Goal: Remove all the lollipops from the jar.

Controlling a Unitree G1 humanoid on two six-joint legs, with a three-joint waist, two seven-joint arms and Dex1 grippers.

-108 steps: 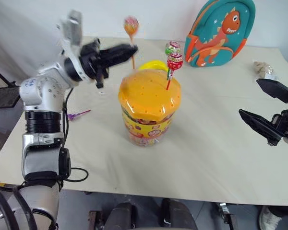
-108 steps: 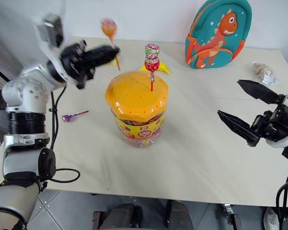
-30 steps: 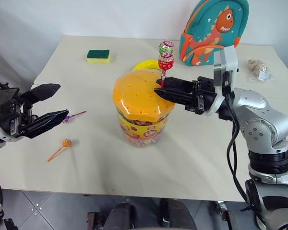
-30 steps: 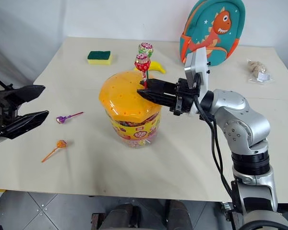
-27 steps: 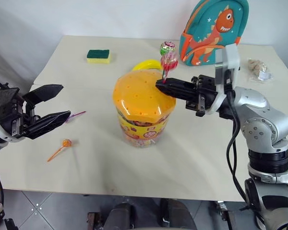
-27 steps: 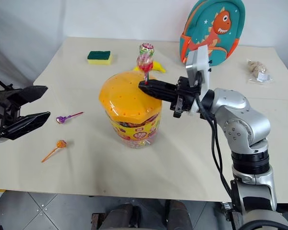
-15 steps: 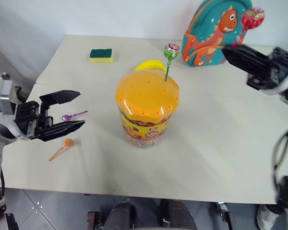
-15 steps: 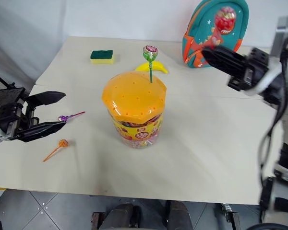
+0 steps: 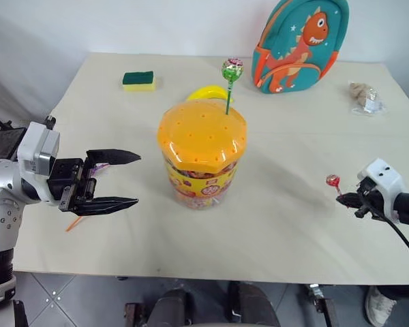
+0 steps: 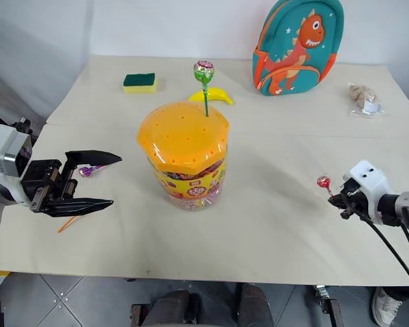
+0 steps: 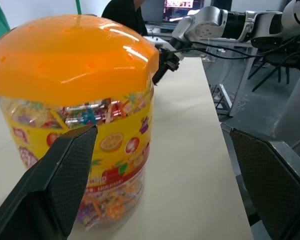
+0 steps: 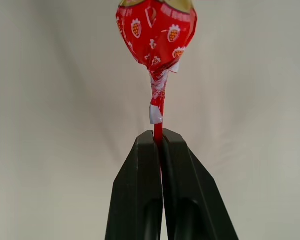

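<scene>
A green-and-yellow sponge, a banana just behind the jar, a dinosaur backpack and a small crumpled wrapper lie on the far side of the table, well beyond both grippers. Nothing lies between either gripper and the jar. The left gripper hangs with its fingers spread wide and empty, pointing at the jar's side and a little apart from it. A purple lollipop and an orange lollipop lie on the table just behind this gripper. A green lollipop stands upright in the jar's orange lid, above and beyond the left gripper. The right gripper, well to the jar's other side, is pinched tight on the stick of a red lollipop, whose head stands just past the fingertips, over the table.
</scene>
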